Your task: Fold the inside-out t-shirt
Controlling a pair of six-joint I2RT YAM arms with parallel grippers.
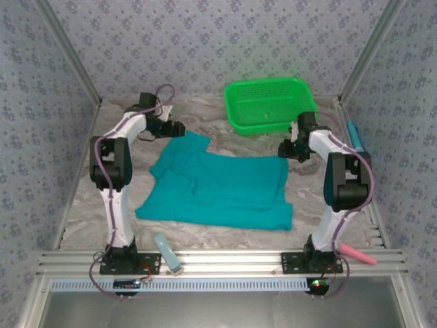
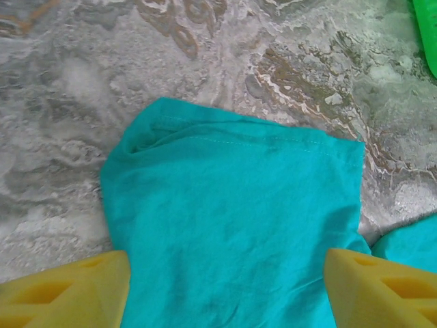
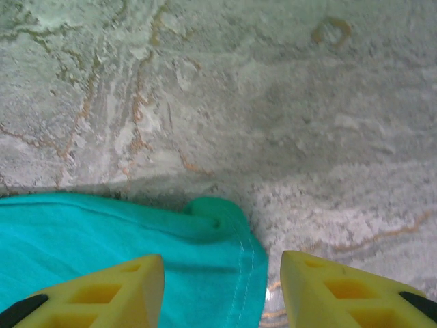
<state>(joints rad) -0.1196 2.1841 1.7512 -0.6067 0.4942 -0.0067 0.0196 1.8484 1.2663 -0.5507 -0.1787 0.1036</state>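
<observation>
The teal t-shirt lies spread on the marble table, a sleeve pointing to the back left. My left gripper hangs open over that sleeve; in the left wrist view the sleeve's hemmed end spans the gap between the yellow fingers. My right gripper is open over the shirt's back right corner. The right wrist view has that stitched corner, slightly rolled, between the yellow fingertips. Neither gripper holds cloth.
A bright green mesh basket stands at the back, just behind the right gripper. A pale blue tool lies by the front rail, a pink one at the front right, a teal one along the right edge.
</observation>
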